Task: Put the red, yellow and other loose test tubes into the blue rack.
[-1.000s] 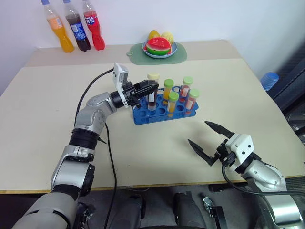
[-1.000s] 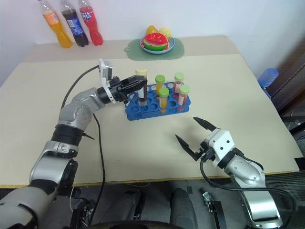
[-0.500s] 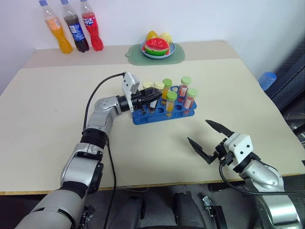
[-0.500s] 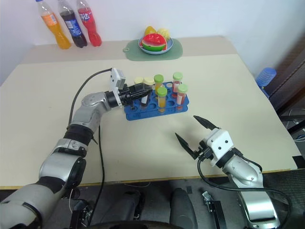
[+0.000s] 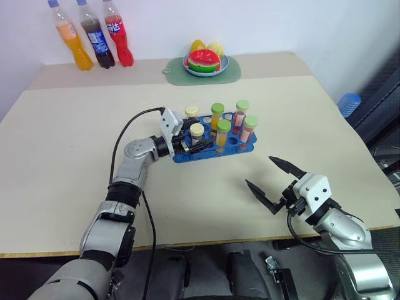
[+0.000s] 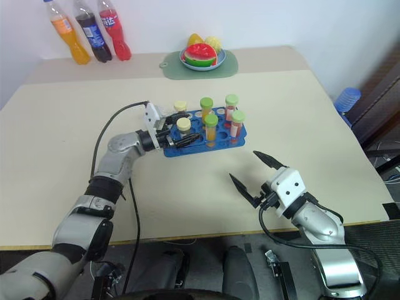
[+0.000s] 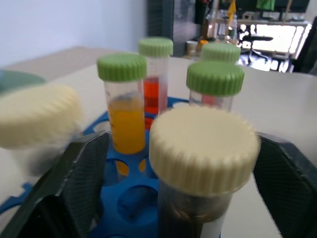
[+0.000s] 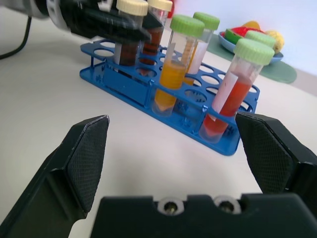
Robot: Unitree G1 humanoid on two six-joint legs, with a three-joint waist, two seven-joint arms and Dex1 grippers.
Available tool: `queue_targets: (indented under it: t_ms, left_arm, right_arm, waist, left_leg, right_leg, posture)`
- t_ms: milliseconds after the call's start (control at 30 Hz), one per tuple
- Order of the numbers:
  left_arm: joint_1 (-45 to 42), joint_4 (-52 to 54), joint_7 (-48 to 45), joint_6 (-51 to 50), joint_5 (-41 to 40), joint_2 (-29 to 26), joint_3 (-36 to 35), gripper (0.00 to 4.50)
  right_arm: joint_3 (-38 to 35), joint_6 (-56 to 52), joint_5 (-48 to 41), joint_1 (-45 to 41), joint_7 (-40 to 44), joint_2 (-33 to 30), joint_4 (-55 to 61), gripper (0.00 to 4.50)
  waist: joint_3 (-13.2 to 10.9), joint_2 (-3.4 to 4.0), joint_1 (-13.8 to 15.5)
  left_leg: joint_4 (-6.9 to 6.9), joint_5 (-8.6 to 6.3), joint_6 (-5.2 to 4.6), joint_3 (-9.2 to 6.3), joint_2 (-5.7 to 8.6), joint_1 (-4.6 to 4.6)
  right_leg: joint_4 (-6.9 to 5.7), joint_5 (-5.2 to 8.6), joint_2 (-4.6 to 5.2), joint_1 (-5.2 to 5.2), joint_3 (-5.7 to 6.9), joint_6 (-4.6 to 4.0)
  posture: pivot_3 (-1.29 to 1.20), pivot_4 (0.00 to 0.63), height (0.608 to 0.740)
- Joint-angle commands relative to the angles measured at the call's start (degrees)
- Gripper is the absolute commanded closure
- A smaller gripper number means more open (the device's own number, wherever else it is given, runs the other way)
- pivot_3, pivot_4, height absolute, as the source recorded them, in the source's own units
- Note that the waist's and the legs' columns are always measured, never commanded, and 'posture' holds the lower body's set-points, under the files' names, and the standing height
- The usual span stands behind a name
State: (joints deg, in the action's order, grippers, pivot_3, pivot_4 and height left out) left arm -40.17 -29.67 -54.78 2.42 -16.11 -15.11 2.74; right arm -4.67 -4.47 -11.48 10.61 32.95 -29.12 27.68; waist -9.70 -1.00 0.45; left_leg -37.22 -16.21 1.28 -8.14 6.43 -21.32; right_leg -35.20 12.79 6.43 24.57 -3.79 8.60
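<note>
The blue rack (image 5: 239,149) stands mid-table with several capped tubes upright in its holes. Among them are a yellow tube with a green cap (image 5: 222,134), a red-orange tube with a green cap (image 5: 249,130) and two cream-capped tubes. The nearer dark brown tube (image 5: 196,132) stands at the rack's left end. My left gripper (image 5: 199,140) is open around it, one finger (image 7: 81,183) on each side of the cap (image 7: 204,148) with a gap showing. My right gripper (image 5: 259,170) hangs open near the table's front right, apart from the rack and holding nothing.
Three soda bottles (image 5: 94,40) stand at the back left. A green mat with a fruit plate (image 5: 203,62) lies at the back centre. A blue object (image 5: 350,103) sits beyond the table's right edge.
My left gripper has come down with the dark brown tube, which now stands in the rack, and the fingers have opened off it. The right arm has not moved.
</note>
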Motion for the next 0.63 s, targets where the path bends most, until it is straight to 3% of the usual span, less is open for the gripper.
queue_targets:
  t_ms: [33, 333, 500, 633]
  left_arm:
    - [5.2, 11.9, 0.3, -3.6, -3.9, -2.4, -3.0, 0.02]
    - [26.5, 37.2, -1.5, -14.6, -10.4, -16.1, -9.7, 0.02]
    - [39.5, 43.3, -4.8, -15.9, -13.6, -22.7, -15.1, 0.02]
    - [44.7, 48.1, -4.5, -19.5, -17.0, -24.5, -16.9, 0.02]
  right_arm:
    - [-0.5, -0.1, -1.3, -0.4, 0.3, 0.0, 1.1, 0.0]
    - [-6.7, -1.4, -4.8, 3.8, 2.3, -2.0, -0.2, 0.0]
    - [-11.7, -1.5, -7.3, 8.4, 3.2, -2.3, -0.4, 0.0]
    - [-13.9, -1.0, -8.4, 10.9, 4.4, -2.6, -0.8, 0.0]
  waist:
    - [0.0, 0.0, 0.0]
    - [0.0, 0.08, 0.2]
    - [0.0, 0.09, 0.3]
    - [0.0, 0.1, 0.3]
  left_leg:
    - [0.01, 0.0, 0.0, 0.0, -0.01, 0.0]
    - [0.01, -0.18, -0.3, -0.02, -0.02, 0.02]
    - [0.04, -0.2, -0.32, -0.01, -0.03, 0.03]
    - [0.04, -0.21, -0.33, -0.01, -0.03, 0.07]
  right_leg:
    - [0.0, 0.0, 0.0, 0.0, 0.0, 0.0]
    - [0.0, 0.0, 0.0, -0.01, -0.01, -0.02]
    - [0.0, 0.01, 0.01, -0.04, -0.01, -0.04]
    - [0.01, 0.03, 0.02, -0.11, -0.01, -0.05]
  posture:
    - [0.0, 0.15, 0.74]
    - [0.0, 0.15, 0.74]
    - [0.0, 0.15, 0.74]
    - [0.0, 0.15, 0.74]
